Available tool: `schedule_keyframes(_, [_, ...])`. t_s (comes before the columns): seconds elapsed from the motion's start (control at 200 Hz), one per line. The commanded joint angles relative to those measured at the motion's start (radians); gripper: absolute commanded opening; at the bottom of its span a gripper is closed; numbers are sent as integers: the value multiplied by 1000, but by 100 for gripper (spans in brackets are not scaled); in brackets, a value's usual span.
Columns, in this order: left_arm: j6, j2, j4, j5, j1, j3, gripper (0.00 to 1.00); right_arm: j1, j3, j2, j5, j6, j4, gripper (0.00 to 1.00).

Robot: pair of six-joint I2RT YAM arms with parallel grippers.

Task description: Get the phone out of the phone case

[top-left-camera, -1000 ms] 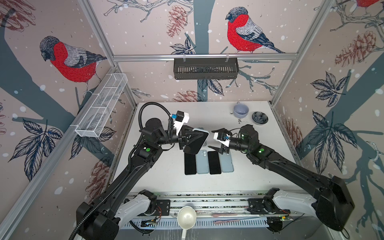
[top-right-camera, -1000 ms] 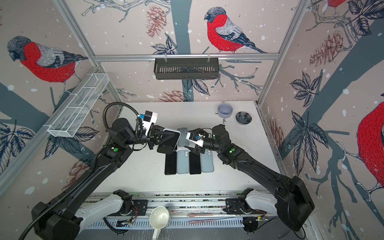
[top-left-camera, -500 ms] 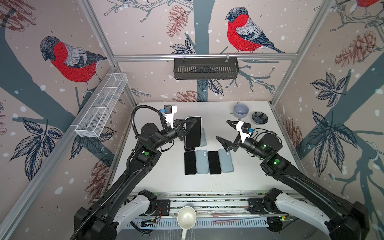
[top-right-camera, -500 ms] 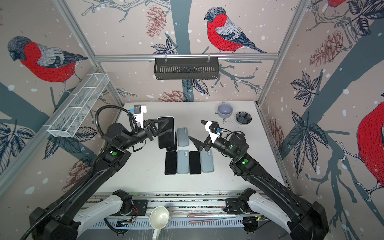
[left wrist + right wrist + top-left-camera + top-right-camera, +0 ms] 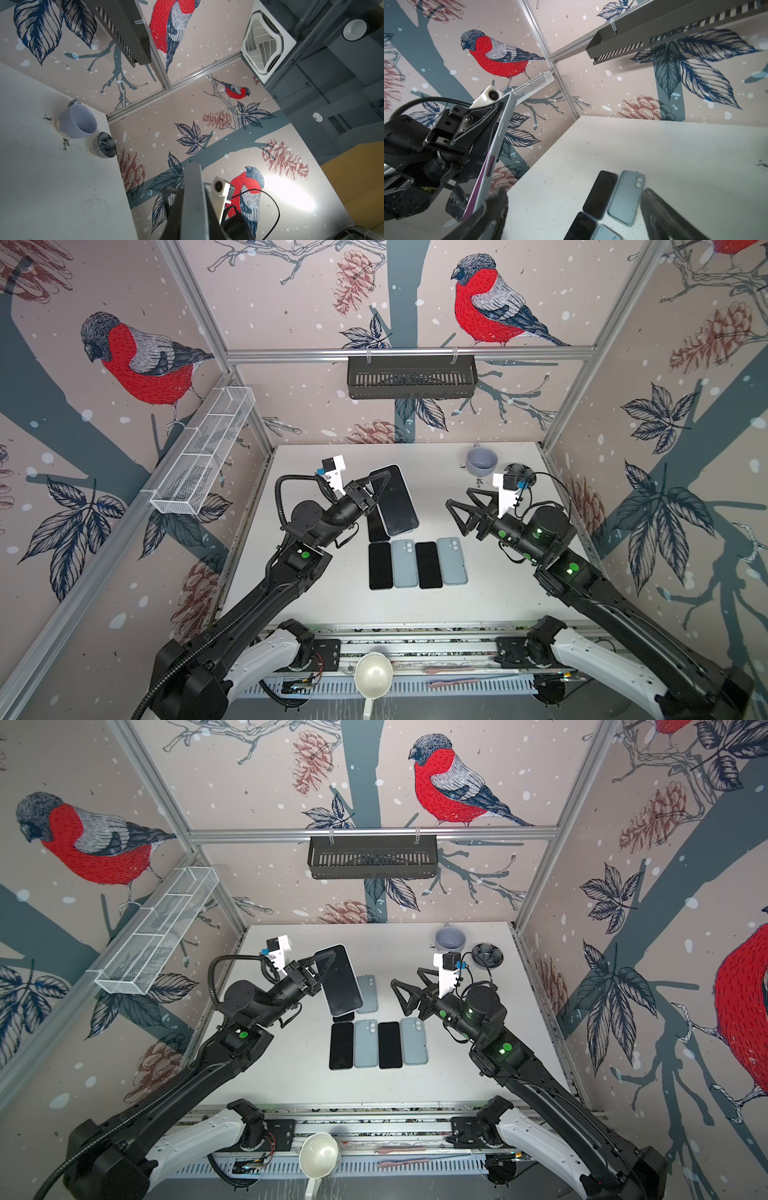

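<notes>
The left gripper has its jaws pinching the cased phone by one edge — tilted, up off the table. The right gripper hangs apart — jaws spread, empty.

Bright even light, glare patch on wall, fisheye-bent edges, blurry right pincer.

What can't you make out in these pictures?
Back of the held phone: turned away in both top views; wrist views show only its edge.
A black phone on the table: mostly covered by it in the top right view.
The right hand: blurred, cut by the bottom edge in the right wrist view.
</notes>
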Motion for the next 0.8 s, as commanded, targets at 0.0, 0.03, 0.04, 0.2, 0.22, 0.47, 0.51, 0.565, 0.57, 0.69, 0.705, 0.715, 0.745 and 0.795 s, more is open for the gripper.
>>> schedule_keyframes(0.0, [-97,3,142,-127,-33,-23,0,5,-45,-21,-37,142,56,100])
schedule_keyframes(0.03, [-106,8,156,-138,-42,-30,0,8,-59,-25,-44,157,72,99])
schedule_keyframes(0.04, [-106,10,160,-141,-44,-33,0,7,-63,-25,-47,162,78,99])
schedule_keyframes(0.2, [-128,50,230,-176,-93,-59,0,25,-137,-12,-93,226,186,99])
schedule_keyframes(0.22, [-128,54,238,-178,-99,-61,0,30,-145,-8,-104,234,204,100])
schedule_keyframes(0.47, [-143,89,307,-241,-149,-92,0,113,-222,14,-136,293,372,99])
schedule_keyframes(0.51, [-142,91,310,-244,-153,-92,0,125,-228,14,-129,296,380,99])
schedule_keyframes(0.565, [-139,91,317,-250,-163,-93,0,135,-237,14,-125,302,395,99])
schedule_keyframes(0.57, [-140,91,318,-251,-163,-94,0,136,-238,14,-124,303,397,99])
schedule_keyframes(0.69, [-137,92,324,-261,-173,-95,0,145,-256,15,-121,317,422,100])
schedule_keyframes(0.705, [-136,93,325,-262,-174,-94,0,145,-258,13,-121,321,427,99])
schedule_keyframes(0.715, [-136,93,326,-262,-174,-94,0,145,-260,14,-121,322,431,99])
schedule_keyframes(0.745, [-133,94,327,-262,-176,-96,0,145,-265,13,-122,327,439,99])
schedule_keyframes(0.795, [-132,94,330,-265,-178,-99,0,146,-272,12,-122,331,448,99])
